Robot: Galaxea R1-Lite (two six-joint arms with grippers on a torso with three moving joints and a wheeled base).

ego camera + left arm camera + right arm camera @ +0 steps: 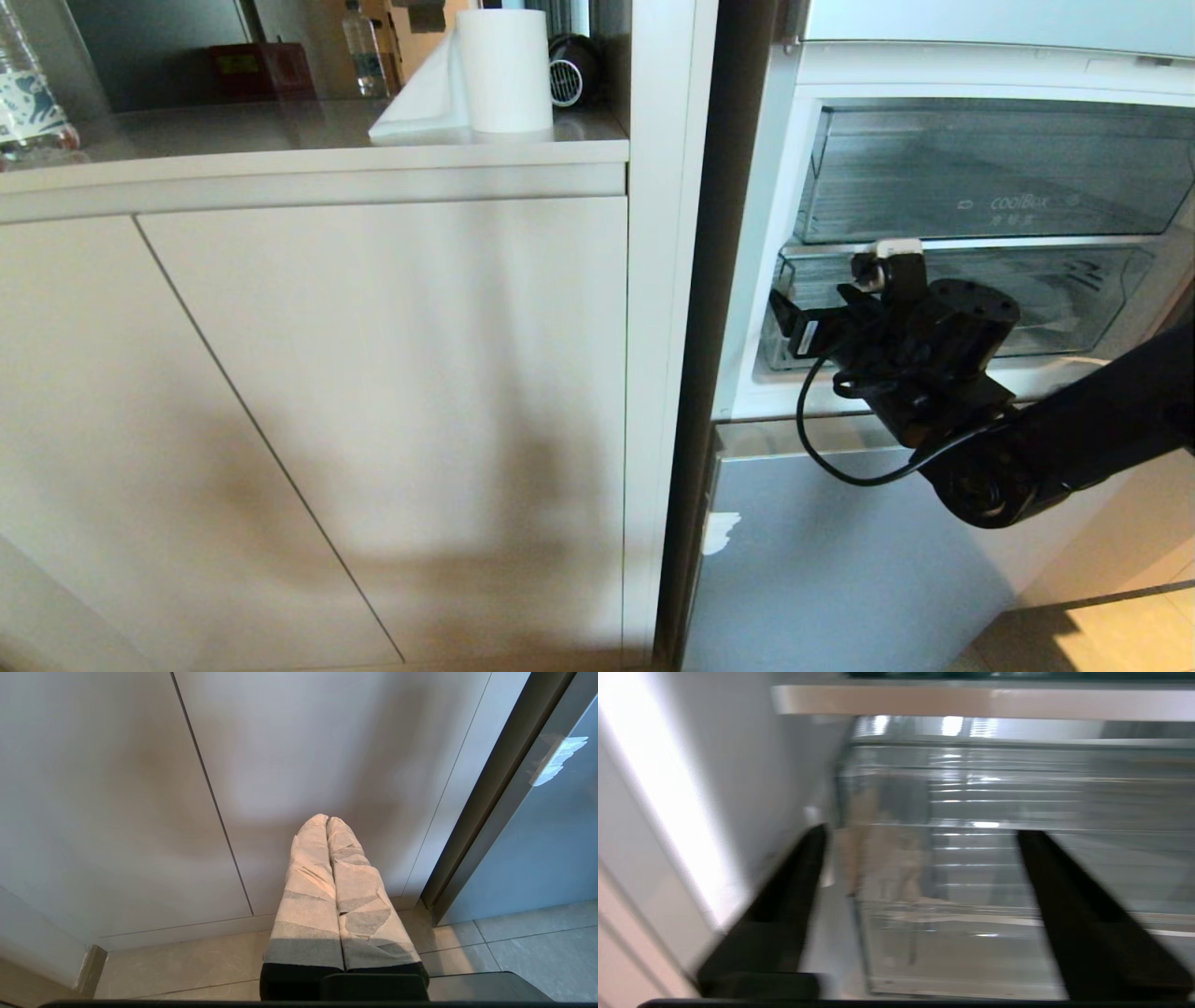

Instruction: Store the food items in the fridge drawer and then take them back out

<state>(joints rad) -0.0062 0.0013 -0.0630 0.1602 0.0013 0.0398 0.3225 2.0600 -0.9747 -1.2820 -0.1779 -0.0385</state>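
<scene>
One gripper [920,830], right, jaws apart, at fridge drawer [994,868] front

Black right gripper [920,830] faces a clear ribbed plastic fridge drawer [994,858] with a whitish tape patch at the corner nearest its finger. Left gripper [327,820] fingers are wrapped in white tape.

Your right arm [1074,439] was matte black, round-jointed | a black cable [822,439] looped beneath | left gripper [327,823] fingers [310,896] were wrapped in whitish tape.
</scene>
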